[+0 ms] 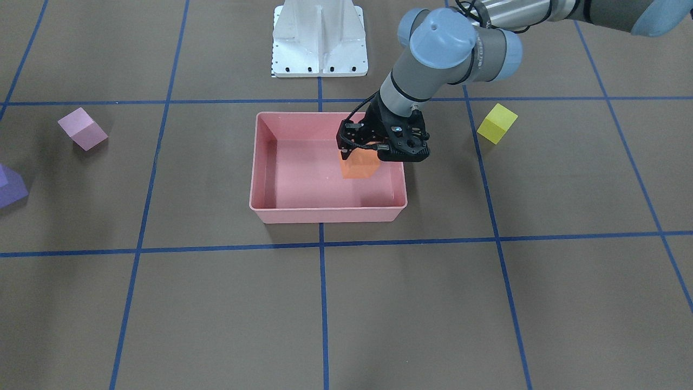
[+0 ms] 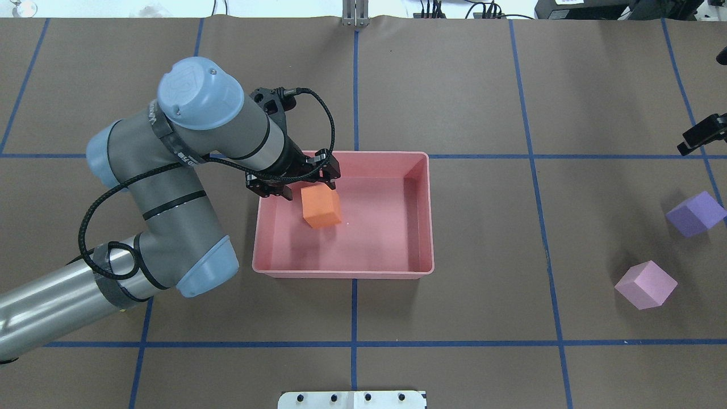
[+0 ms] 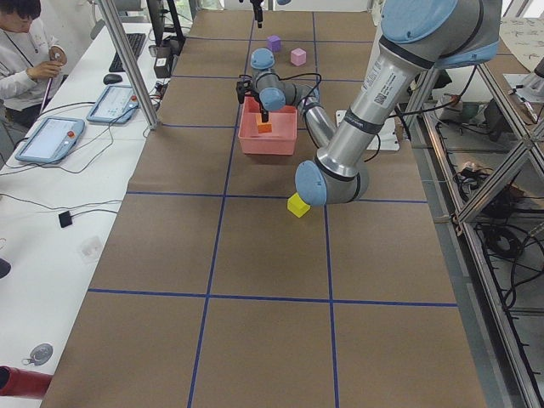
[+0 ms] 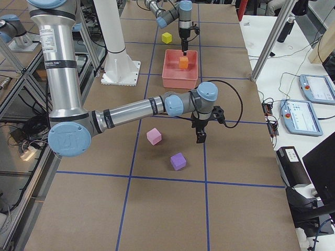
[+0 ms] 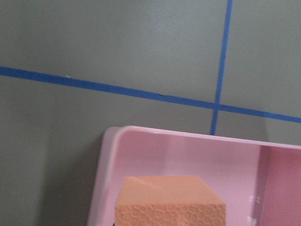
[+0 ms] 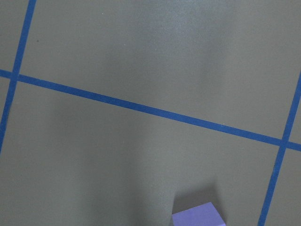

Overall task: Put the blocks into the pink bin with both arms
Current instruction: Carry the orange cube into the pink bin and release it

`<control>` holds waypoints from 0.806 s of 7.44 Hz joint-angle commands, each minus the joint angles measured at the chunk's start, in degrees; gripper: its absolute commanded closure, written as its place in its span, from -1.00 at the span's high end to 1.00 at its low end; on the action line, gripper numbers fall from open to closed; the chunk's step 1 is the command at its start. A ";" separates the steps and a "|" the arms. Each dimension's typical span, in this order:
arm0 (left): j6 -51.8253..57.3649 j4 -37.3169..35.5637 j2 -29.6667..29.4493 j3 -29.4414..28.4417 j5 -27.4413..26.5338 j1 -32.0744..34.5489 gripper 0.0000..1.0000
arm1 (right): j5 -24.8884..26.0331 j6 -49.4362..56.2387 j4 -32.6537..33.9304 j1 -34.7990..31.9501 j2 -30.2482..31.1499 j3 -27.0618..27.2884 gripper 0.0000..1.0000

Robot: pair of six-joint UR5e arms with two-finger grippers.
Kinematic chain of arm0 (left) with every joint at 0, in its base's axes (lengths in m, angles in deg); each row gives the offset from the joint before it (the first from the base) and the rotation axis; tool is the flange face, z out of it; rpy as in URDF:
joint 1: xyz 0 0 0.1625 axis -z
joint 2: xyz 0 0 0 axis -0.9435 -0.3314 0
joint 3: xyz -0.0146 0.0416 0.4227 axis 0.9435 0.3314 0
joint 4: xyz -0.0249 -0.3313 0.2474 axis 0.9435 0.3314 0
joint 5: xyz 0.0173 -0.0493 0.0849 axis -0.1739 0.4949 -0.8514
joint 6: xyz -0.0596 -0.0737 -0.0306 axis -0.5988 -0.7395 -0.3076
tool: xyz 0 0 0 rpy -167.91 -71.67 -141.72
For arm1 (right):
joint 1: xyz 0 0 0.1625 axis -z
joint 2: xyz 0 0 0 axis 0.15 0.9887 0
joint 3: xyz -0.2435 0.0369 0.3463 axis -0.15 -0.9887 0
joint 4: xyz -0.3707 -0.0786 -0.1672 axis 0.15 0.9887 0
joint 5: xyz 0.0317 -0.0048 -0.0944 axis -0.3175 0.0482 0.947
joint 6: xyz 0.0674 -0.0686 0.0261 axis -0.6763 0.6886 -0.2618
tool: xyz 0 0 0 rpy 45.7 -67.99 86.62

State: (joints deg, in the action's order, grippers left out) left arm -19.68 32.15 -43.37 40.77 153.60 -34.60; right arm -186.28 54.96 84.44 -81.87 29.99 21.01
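Nearest my white pedestal (image 2: 352,399), the light pink block (image 2: 646,284) lies on my right and the yellow block (image 1: 497,123) on my left, both about level with the near wall of the pink bin (image 2: 341,274) and well apart from it. A little farther out on the right is the purple block (image 2: 696,213). Beyond it hangs my right claw (image 4: 201,137), and I cannot tell whether its fingers are apart or together. My left claw (image 2: 309,187) reaches into the bin's left half, and I cannot judge whether it is clamped on or open above the orange block (image 2: 322,209), which sits skewed to the walls; whether it touches the floor is unclear. If I have let go from any height, it could tumble. If it clings to a pad as I lift, I could drag it up and over the close left wall. On the right, only a corner of the purple block shows under my wrist, so a straight descent might shove it rather than straddle it. I count four blocks, one of each colour, with three on the table, plus one bin and two arms.
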 commanded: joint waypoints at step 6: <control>58.97 -1.04 34.32 8.24 13.40 25.87 1.00 | -3.84 -3.70 -29.98 8.00 16.38 5.87 0.99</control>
State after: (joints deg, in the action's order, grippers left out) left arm 27.07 30.64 -12.75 52.23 163.82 -14.90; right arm -189.69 53.27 60.22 -76.45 42.99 26.30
